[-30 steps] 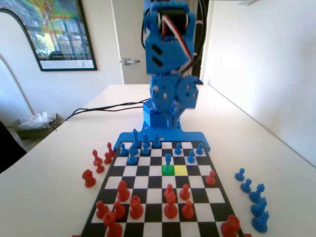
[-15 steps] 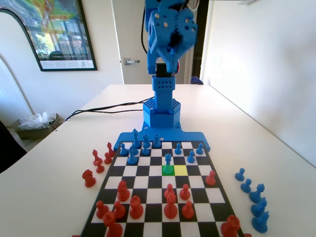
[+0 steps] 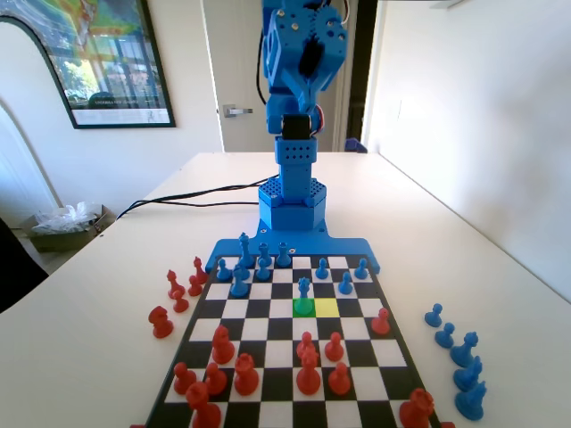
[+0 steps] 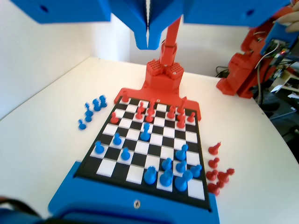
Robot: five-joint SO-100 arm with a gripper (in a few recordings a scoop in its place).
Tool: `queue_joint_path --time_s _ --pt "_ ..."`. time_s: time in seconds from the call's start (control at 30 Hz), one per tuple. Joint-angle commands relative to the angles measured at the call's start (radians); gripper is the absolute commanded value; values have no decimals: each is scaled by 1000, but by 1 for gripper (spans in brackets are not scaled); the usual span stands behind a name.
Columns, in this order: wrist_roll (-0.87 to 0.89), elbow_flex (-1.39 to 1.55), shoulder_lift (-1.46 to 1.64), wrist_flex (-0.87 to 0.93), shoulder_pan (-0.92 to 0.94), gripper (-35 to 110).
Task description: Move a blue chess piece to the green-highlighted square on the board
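One blue piece stands on the green square (mid-board); gripper raised high, jaws closed, empty.

white table carries the board, loose chess pieces.

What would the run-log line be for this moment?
hand: shut, empty, raised above board | blue chess piece: upright on green-highlighted square | yellow square: vacant | stage: placement looks done
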Motion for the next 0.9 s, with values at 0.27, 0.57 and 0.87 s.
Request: queue_joint_path --time_s 0.27,0.57,0.87 --pt "-11 6 123 -31 58 2" --pt "-9 6 144 -34 83 2" --pt "-9 6 144 -34 78 2"
